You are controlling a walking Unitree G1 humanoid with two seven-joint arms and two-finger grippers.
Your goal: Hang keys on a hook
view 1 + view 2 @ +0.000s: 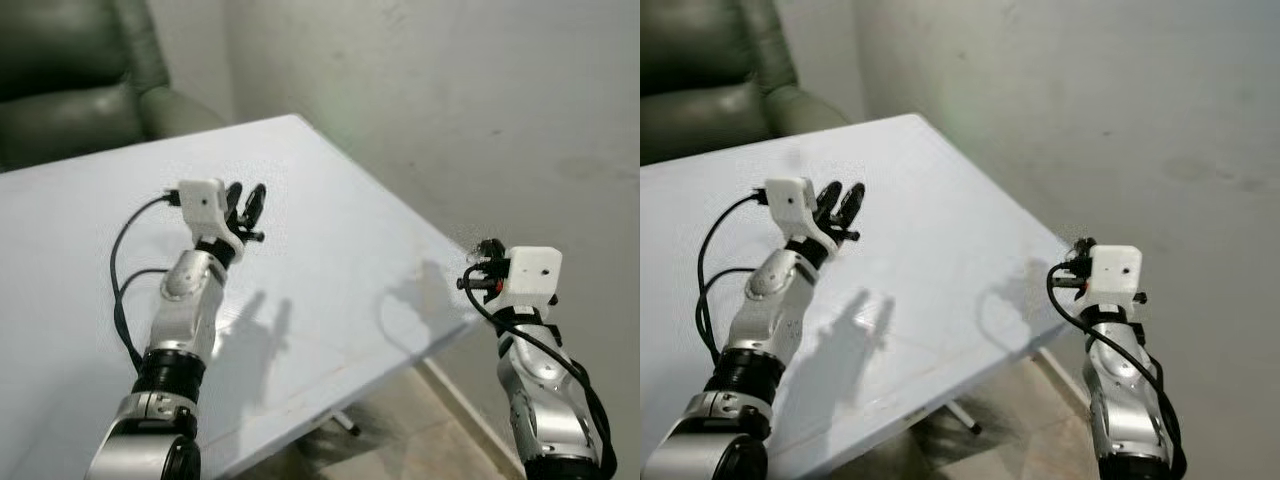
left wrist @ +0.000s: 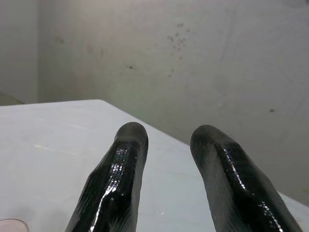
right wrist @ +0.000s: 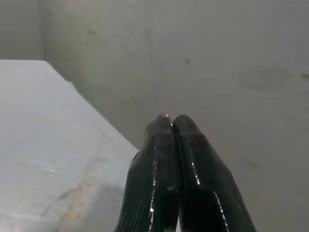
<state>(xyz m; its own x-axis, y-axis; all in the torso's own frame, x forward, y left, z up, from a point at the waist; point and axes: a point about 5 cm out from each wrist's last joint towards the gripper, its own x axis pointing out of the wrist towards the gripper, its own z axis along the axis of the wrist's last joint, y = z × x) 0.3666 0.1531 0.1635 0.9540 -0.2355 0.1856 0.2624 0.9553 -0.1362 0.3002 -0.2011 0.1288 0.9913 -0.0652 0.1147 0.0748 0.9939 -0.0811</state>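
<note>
My right gripper (image 3: 172,121) is shut, and a thin metal key ring (image 3: 166,116) peeks out between its fingertips. The rest of the keys is hidden. This gripper (image 1: 485,262) hangs just past the right corner of the white table (image 1: 330,250), pointing toward the grey wall (image 1: 450,100); its white camera block covers most of the fingers. My left gripper (image 1: 247,197) is raised above the middle of the table, its fingers (image 2: 128,145) apart with nothing between them.
A dark green armchair (image 1: 70,80) stands behind the table at the back left. The table's right edge (image 1: 440,330) runs close along the wall. A table leg (image 1: 345,425) and a strip of floor show below that edge.
</note>
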